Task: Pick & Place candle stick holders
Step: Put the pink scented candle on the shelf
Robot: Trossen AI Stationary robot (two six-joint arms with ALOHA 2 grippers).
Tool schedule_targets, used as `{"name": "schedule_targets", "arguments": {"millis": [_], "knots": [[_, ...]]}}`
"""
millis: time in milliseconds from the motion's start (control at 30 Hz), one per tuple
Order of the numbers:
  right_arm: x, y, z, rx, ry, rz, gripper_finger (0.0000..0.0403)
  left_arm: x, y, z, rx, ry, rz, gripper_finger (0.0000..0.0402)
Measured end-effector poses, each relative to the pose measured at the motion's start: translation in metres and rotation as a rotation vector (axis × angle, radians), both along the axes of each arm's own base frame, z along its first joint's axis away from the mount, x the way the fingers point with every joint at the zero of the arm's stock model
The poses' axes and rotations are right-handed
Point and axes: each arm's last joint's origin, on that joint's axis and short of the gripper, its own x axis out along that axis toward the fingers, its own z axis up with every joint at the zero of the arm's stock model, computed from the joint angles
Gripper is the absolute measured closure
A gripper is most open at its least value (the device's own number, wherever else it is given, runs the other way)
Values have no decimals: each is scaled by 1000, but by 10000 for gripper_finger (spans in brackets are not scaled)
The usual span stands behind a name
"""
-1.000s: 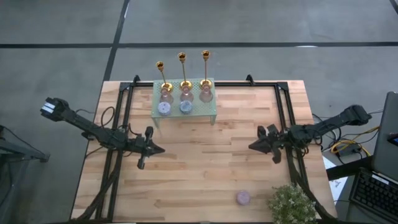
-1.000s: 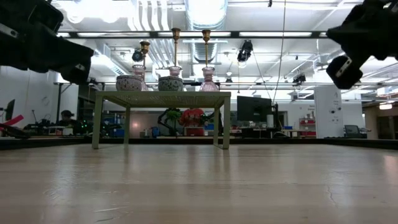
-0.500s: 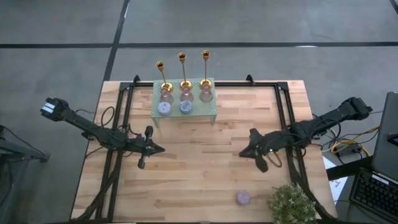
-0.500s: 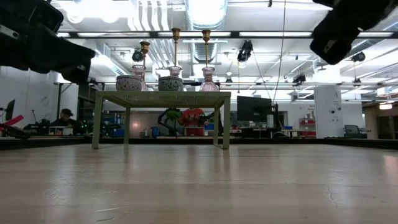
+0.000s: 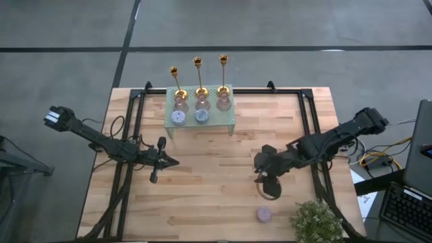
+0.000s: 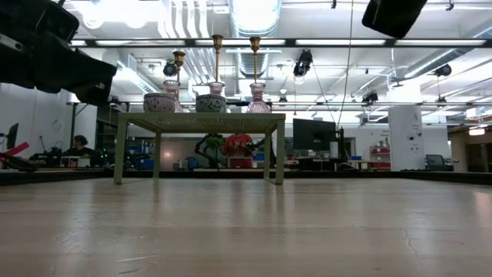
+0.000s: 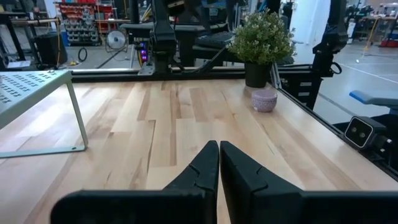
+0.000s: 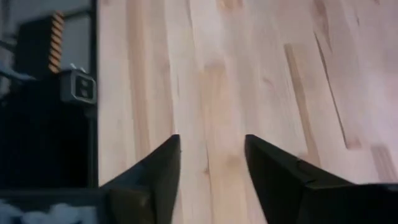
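Three gold candlesticks (image 5: 198, 77), pinkish glass holders (image 5: 202, 101) and two round blue-purple holders (image 5: 190, 117) stand on the pale green rack (image 5: 226, 116) at the table's far side. A third purple holder (image 5: 264, 214) rests on its base near the table's near edge, also in the left wrist view (image 7: 264, 99). My right gripper (image 5: 264, 182) hangs open above bare wood, tipped downward, a little far-side of that holder; nothing is between its fingers (image 8: 210, 140). My left gripper (image 5: 172, 162) is shut, level, at the table's left-middle (image 7: 219, 144).
A bushy potted plant (image 5: 316, 221) stands at the near right corner, close beside the purple holder. Black frame rails (image 5: 131, 135) run along the table's left and right sides. Bare wood (image 5: 216, 175) lies between the two grippers.
My right gripper has swung from the table's right side toward the middle and the near edge, risen, tipped from level to pointing down, and opened.
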Motion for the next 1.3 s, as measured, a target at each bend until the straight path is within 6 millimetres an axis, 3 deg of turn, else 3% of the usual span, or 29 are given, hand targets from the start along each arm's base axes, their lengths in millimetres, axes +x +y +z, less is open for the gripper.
{"name": "schedule_targets", "arguments": {"millis": [267, 500, 1033, 1300], "knots": [[20, 30, 4, -46, 246, 7, 118, 0, 0, -1, 3, 7, 0, 381], [20, 65, -6, -75, 278, 69, 46, 0, 0, -2, 6, 15, 0, 382], [12, 139, -72, -133, 366, 136, 39, 0, 0, -2, 9, 20, 0, 381], [5, 161, -102, -192, 406, 142, 39, 0, 0, -2, 9, 20, 0, 380]]}}
